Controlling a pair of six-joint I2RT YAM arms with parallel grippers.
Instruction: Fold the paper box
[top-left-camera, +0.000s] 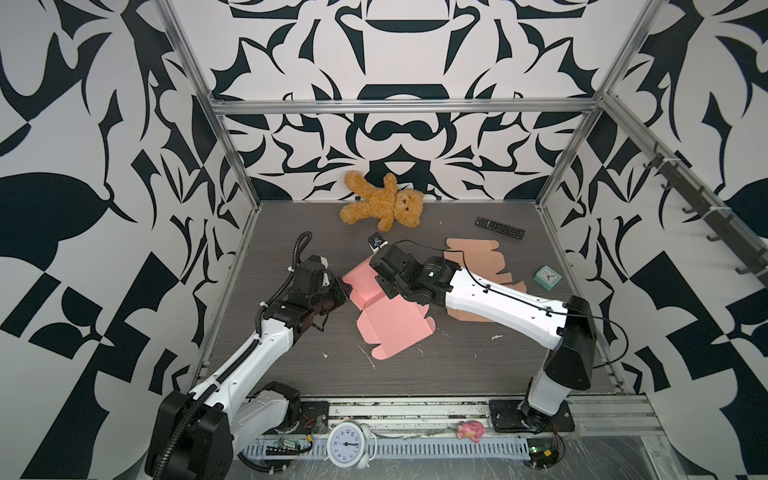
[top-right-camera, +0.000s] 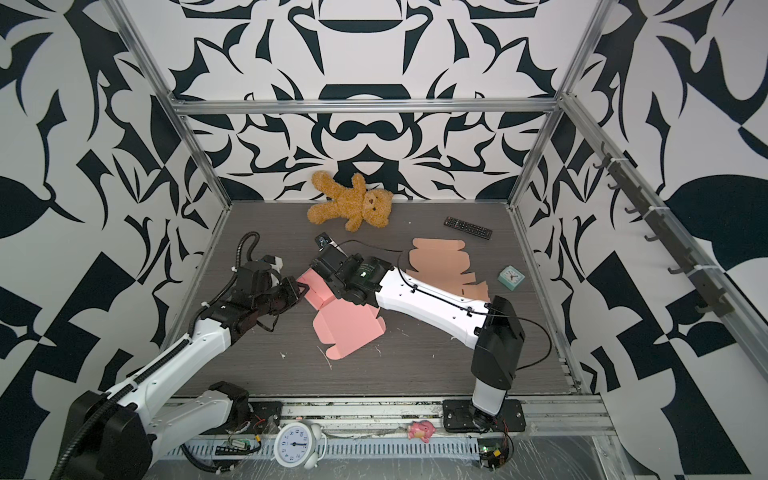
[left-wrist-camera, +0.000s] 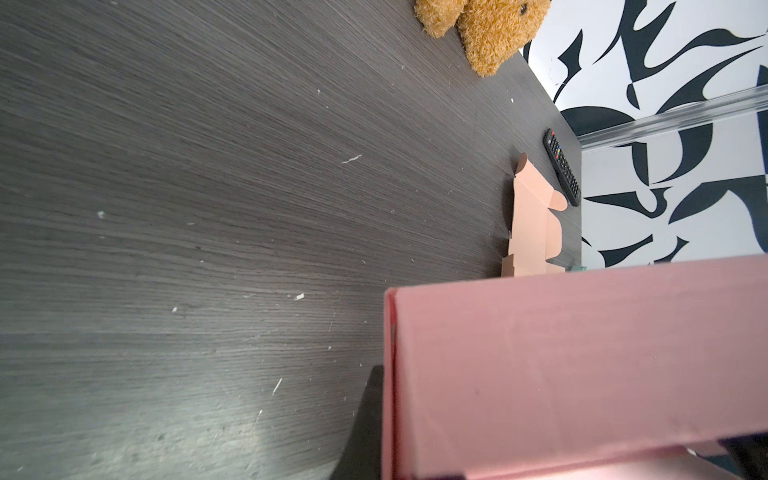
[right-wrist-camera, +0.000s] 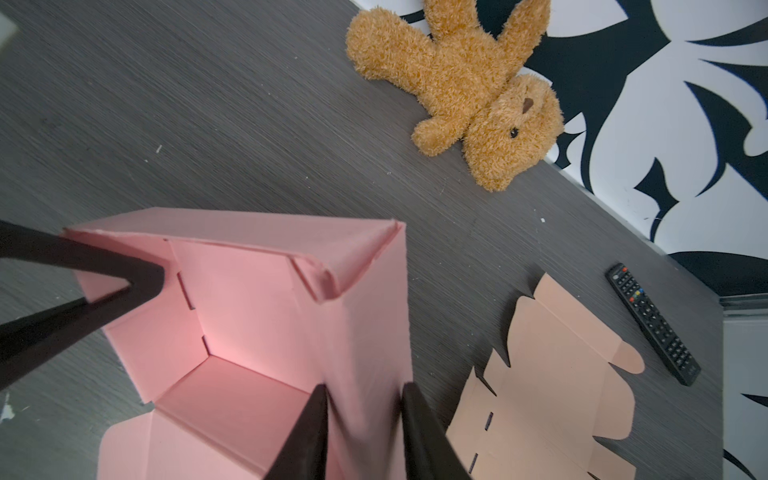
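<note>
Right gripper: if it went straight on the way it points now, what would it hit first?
The pink box: the right gripper straddles one side wall, so straight on its fingers would slide down that wall, probably reaching the box floor first. How far off that floor lies is unclear.

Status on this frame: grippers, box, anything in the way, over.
Left gripper shut on pink box side wall. Right gripper astride opposite wall, grip unclear. Walls raised, lid panel flat. Tan blank beside, apart; nothing blocking.
</note>
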